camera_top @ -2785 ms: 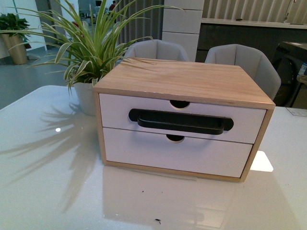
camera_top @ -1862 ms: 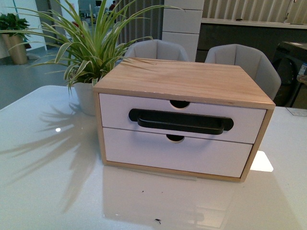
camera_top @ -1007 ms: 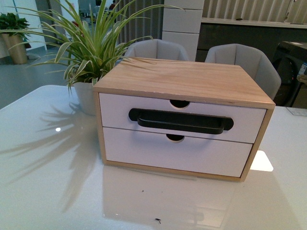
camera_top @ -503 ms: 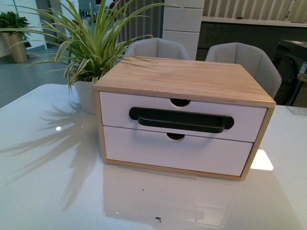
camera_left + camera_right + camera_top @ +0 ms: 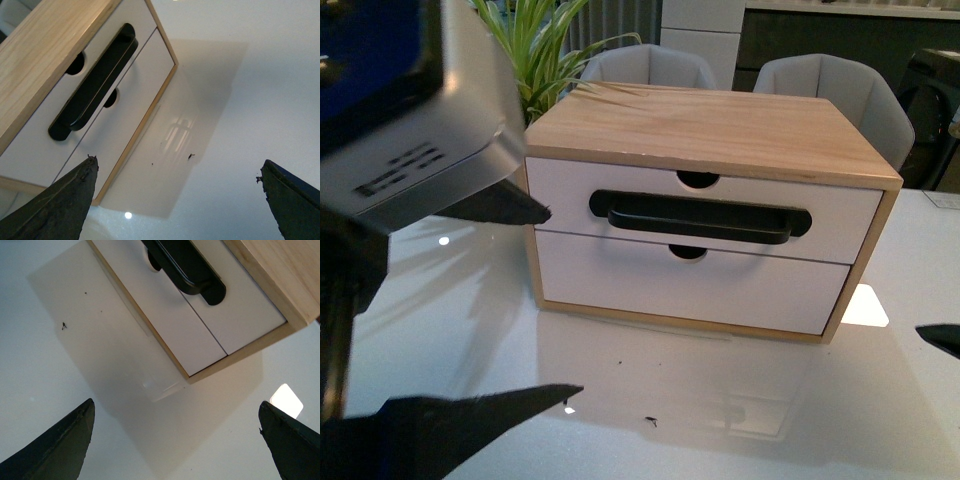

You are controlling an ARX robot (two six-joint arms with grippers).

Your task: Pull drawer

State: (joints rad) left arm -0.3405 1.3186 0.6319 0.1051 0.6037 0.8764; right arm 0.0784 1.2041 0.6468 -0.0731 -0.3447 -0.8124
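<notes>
The drawer (image 5: 835, 222) is the upper, white-fronted one in a wooden box, shut flush, with a long black bar handle (image 5: 700, 218) in an oval recess and a notch in its top edge. My left gripper (image 5: 564, 300) fills the near left of the front view. It stands open, empty, short of the box's left front corner. Of my right gripper, one fingertip (image 5: 940, 336) shows at the right edge. In the left wrist view the handle (image 5: 95, 80) lies beyond the open left gripper (image 5: 178, 162). The right wrist view shows the handle (image 5: 190, 270) beyond the open right gripper (image 5: 175, 405).
Under the drawer sits a plain white drawer front (image 5: 690, 290) without a handle. A potted plant (image 5: 535, 40) stands behind the box's left corner, with two grey chairs (image 5: 840, 85) beyond. The box rests on a glossy white table (image 5: 720, 400) with small dark specks (image 5: 650, 420).
My left arm has come into the front view at the near left, and a right fingertip shows at the right edge. The view has tipped down slightly. The drawer is still shut.
</notes>
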